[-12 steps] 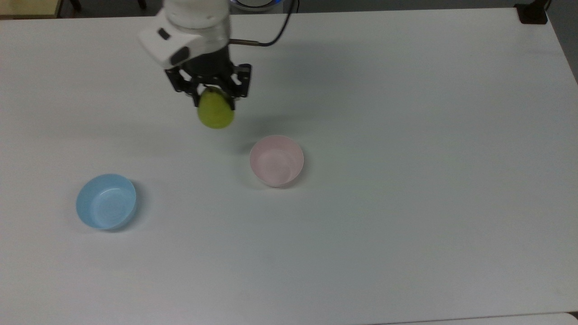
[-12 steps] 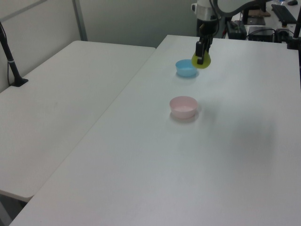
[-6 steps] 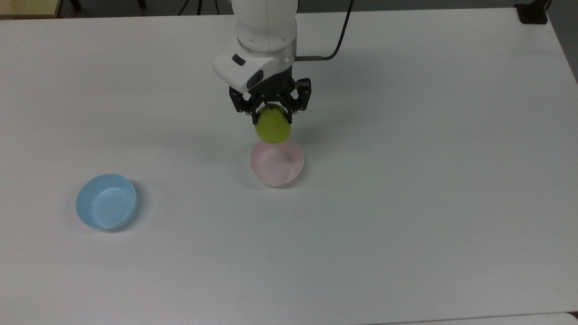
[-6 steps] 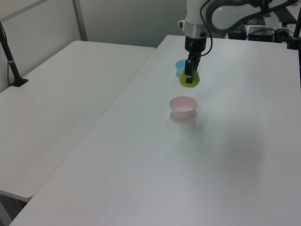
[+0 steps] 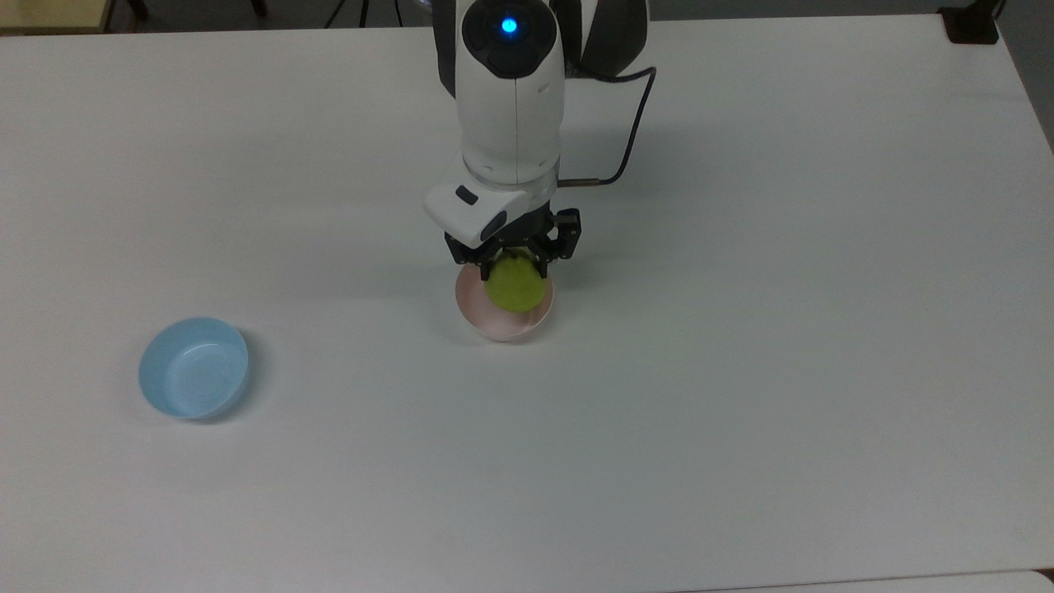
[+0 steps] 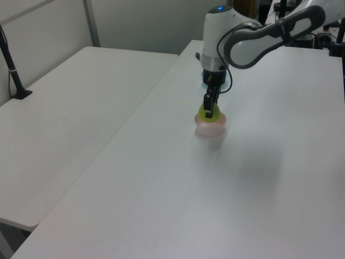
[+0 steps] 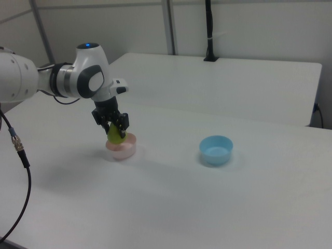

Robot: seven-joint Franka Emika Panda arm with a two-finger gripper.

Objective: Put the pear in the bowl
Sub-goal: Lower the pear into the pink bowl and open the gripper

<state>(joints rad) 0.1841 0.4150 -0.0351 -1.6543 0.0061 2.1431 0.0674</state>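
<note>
In the last second I brought the gripper [image 5: 512,262], clamped on the pear [image 5: 514,286], from beside the pink bowl [image 5: 502,323] to directly over it, low inside the rim, so I judge only release remains.

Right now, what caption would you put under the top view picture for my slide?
Robot gripper lowers a yellow-green pear into the pink bowl, blue bowl off to the top view's left.
</note>
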